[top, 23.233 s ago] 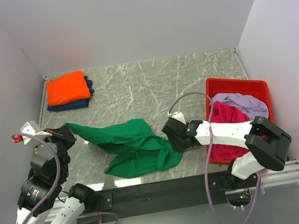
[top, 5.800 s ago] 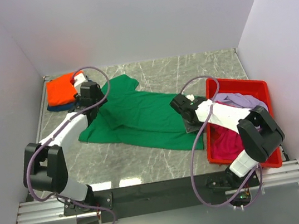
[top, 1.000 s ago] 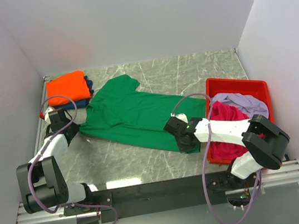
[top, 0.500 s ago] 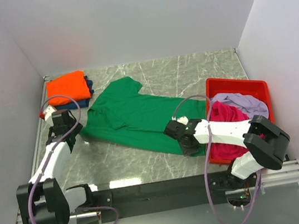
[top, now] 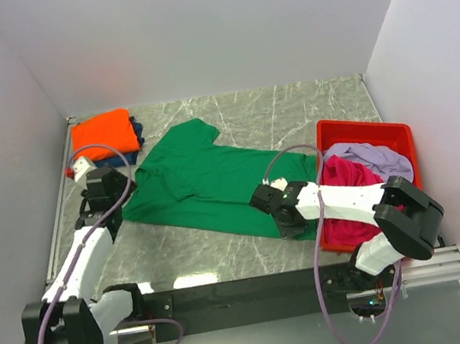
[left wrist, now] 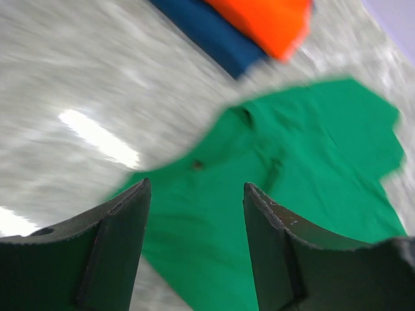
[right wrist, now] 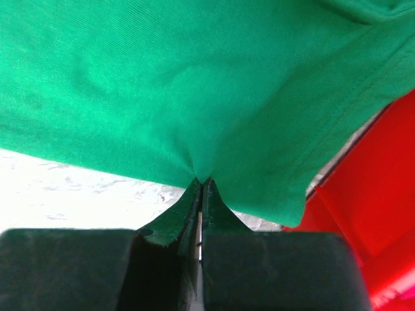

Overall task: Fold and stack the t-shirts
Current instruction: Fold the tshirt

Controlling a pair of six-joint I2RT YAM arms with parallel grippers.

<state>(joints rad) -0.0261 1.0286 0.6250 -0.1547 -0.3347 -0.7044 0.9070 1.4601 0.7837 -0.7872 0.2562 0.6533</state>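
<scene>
Green t-shirt [top: 214,183] lies spread flat mid-table, collar end toward far left, hem end beside red bin [top: 360,127]. Bin holds magenta t-shirt [top: 348,178] and pale lilac t-shirt [top: 377,159], both bunched, lilac on the far side. Orange t-shirt [top: 103,135] sits folded on navy t-shirt [top: 129,158] in the far-left corner. Right gripper [right wrist: 200,183] is clamped tight, pinching the green hem near the bin. Left gripper [left wrist: 194,191] is spread wide with nothing held, over the shirt's left edge. Half a second back the left gripper was slightly further left of the shirt; right pinch unchanged. 23 s back the shirt was bunched and stretched between the grippers, its left end lifted
</scene>
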